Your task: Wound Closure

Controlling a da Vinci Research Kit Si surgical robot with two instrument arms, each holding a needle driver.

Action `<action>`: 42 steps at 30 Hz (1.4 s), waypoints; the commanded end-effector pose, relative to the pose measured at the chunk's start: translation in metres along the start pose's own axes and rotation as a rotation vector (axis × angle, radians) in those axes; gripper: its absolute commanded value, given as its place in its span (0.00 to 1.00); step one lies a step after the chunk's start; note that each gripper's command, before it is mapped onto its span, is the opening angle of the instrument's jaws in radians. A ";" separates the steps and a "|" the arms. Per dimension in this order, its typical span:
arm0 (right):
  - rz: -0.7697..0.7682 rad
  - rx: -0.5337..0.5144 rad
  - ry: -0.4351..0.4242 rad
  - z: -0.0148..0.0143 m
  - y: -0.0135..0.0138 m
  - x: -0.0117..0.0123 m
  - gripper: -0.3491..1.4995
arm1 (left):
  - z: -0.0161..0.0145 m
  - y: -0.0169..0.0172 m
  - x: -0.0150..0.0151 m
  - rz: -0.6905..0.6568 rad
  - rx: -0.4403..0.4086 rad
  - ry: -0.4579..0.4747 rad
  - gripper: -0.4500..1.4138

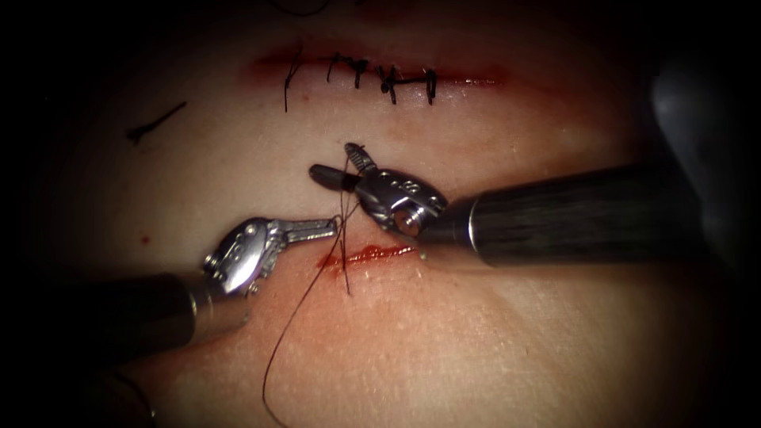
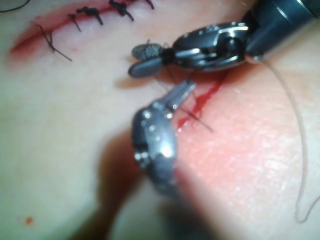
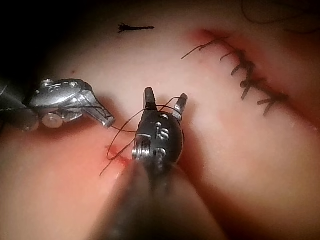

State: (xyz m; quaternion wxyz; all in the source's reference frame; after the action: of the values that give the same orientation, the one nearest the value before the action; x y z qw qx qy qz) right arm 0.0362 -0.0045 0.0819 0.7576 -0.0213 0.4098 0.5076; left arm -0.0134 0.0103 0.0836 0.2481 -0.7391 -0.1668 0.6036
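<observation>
Two tools meet right over the short open cut (image 1: 369,254), so that cut is my landmark. Going left to right: well off to the cut's upper left a loose snippet of thread (image 1: 154,123) lies on the tissue (image 1: 491,341), with lots of bare skin around it. The left tool (image 1: 329,230) reaches in from the lower left, its jaws pressed together with the tip right at the thread (image 1: 342,238) just above the cut's left end. It looks like it's pinching the strand there, though the contact is tiny. That thread crosses the cut's left end, and a long tail runs down and left from it across open tissue toward the bottom edge. Just above the cut sits the right tool (image 1: 339,164), jaws spread wide with the thread passing up between them, not clamped on anything I can see. Its shaft lies along the cut's right half and blocks that side. I can't make out the needle. Farther above the cut is an older stitched wound (image 1: 380,75), well apart, with free skin between.
</observation>
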 end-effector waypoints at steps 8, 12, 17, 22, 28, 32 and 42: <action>0.000 0.027 0.005 0.0004 -0.0008 -0.0004 0.60 | 0.0003 0.0001 -0.0008 -0.002 -0.004 0.001 0.00; 0.001 0.035 0.016 -0.0006 -0.0003 -0.0003 0.31 | 0.0003 0.0002 -0.0009 -0.001 -0.004 0.000 0.00; 0.001 0.053 0.019 -0.0011 -0.0003 -0.0003 0.00 | 0.0003 0.0005 -0.0010 0.000 -0.004 0.000 0.00; 0.006 0.049 0.049 -0.0018 -0.0006 -0.0001 0.00 | 0.0000 0.0002 -0.0010 0.000 -0.008 0.000 0.00; -0.012 0.065 0.058 -0.0036 -0.0022 -0.0009 0.00 | -0.0006 -0.0014 -0.0006 -0.003 0.010 -0.002 0.00; -0.027 0.084 0.062 -0.0058 -0.0037 -0.0020 0.00 | -0.0011 -0.0033 0.0006 -0.006 0.037 -0.003 0.00; -0.056 0.139 0.069 -0.0098 -0.0075 -0.0043 0.00 | -0.0017 -0.0079 0.0032 -0.005 0.076 -0.004 0.00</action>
State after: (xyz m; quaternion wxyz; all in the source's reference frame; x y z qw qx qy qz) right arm 0.0351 -0.0149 0.0746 0.7568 0.0003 0.4709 0.4533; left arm -0.0100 0.0187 0.0851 0.2780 -0.7272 -0.1441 0.6109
